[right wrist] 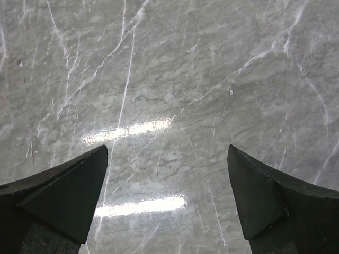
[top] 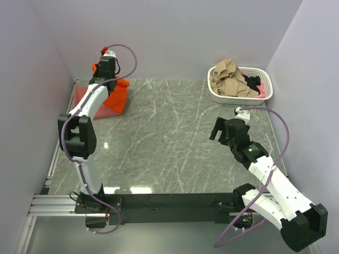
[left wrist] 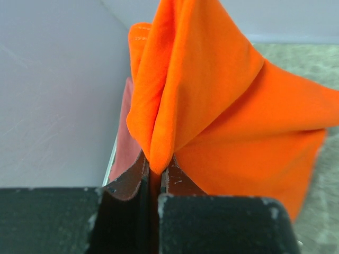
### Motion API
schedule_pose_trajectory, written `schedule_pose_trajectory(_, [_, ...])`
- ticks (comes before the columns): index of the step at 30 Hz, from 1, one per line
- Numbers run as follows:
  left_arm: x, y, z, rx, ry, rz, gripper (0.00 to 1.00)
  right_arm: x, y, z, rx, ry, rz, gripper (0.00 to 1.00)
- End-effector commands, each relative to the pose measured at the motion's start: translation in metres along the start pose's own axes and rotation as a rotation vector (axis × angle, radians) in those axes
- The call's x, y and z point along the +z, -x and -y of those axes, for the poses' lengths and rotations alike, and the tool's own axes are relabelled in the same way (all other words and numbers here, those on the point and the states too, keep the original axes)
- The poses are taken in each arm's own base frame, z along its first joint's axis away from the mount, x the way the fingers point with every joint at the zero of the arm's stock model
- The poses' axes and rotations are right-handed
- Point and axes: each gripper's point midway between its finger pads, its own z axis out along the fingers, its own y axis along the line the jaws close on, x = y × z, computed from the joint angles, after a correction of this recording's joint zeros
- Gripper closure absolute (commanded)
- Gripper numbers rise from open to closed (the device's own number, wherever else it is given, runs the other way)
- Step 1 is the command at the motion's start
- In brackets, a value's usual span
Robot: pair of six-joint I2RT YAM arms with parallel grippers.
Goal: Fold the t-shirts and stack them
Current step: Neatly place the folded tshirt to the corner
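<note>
**Top external view:** At the far left corner of the grey, white-veined marble-look table (top: pixel 169 137), the left gripper (top: pixel 106 66) holds the bright orange-red t-shirt (top: pixel 119 98) raised. The cloth hangs from the pinch in a bunched drape, its long axis running down toward the tabletop. Its lower edge meets the dusty brick-red t-shirt (top: pixel 82 98), which lies flat against the left wall and is partly hidden by the arm. The right gripper (top: pixel 217 129) hovers over bare table on the right, well apart from both shirts. A white slotted basket (top: pixel 267 87) in the far right corner holds tan, pink and black cloth. Plain pale lilac walls (top: pixel 175 37) close in the table on three sides.

**Left wrist view:** The left gripper (left wrist: pixel 156 172) is pressed together on a fold of the orange-red shirt (left wrist: pixel 228 106), and the cloth fans up and out to the right. A strip of the brick-red shirt (left wrist: pixel 126 137) shows beside the wall.

**Right wrist view:** The right gripper (right wrist: pixel 168 153) has its dark fingers (right wrist: pixel 69 190) spread wide with nothing between them, above glossy marble that reflects two bright light streaks.
</note>
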Motion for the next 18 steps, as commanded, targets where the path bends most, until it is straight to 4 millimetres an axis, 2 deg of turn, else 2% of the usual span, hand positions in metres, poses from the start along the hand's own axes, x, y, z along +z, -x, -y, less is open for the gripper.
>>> schedule_pose_trajectory(1, [0.008,0.006,-0.009,-0.062,-0.017,0.053,0.99,0.004,0.009,0.0,0.007,-0.009,0.038,0.0])
schedule_pose_trajectory(2, [0.018,-0.004,-0.011,-0.075,-0.021,0.029,0.99,0.005,0.009,-0.001,0.008,-0.008,0.034,0.0])
schedule_pose_trajectory(4, [0.029,-0.012,-0.011,-0.102,-0.045,0.008,1.0,0.007,0.006,-0.005,0.005,0.013,0.019,0.0])
schedule_pose_trajectory(5, [0.04,-0.023,-0.014,-0.115,-0.039,-0.023,1.0,0.008,0.007,-0.006,0.006,0.014,0.019,0.0])
schedule_pose_trajectory(8, [0.055,-0.038,-0.018,-0.137,-0.036,-0.053,1.0,0.01,0.007,-0.007,0.005,0.013,0.011,0.0])
schedule_pose_trajectory(10, [0.059,-0.044,-0.016,-0.147,-0.025,-0.054,1.0,0.011,0.005,-0.008,0.005,0.015,0.005,0.0])
schedule_pose_trajectory(11, [0.066,-0.054,-0.03,-0.16,0.01,-0.073,0.99,0.012,0.006,-0.009,0.012,0.016,0.008,0.0])
schedule_pose_trajectory(13, [0.07,-0.061,-0.031,-0.182,0.007,-0.083,0.99,0.012,0.006,-0.012,0.014,0.032,0.01,0.0])
schedule_pose_trajectory(18, [0.082,-0.084,-0.049,-0.255,0.037,-0.117,1.0,0.011,0.01,-0.014,0.023,0.044,0.028,0.0])
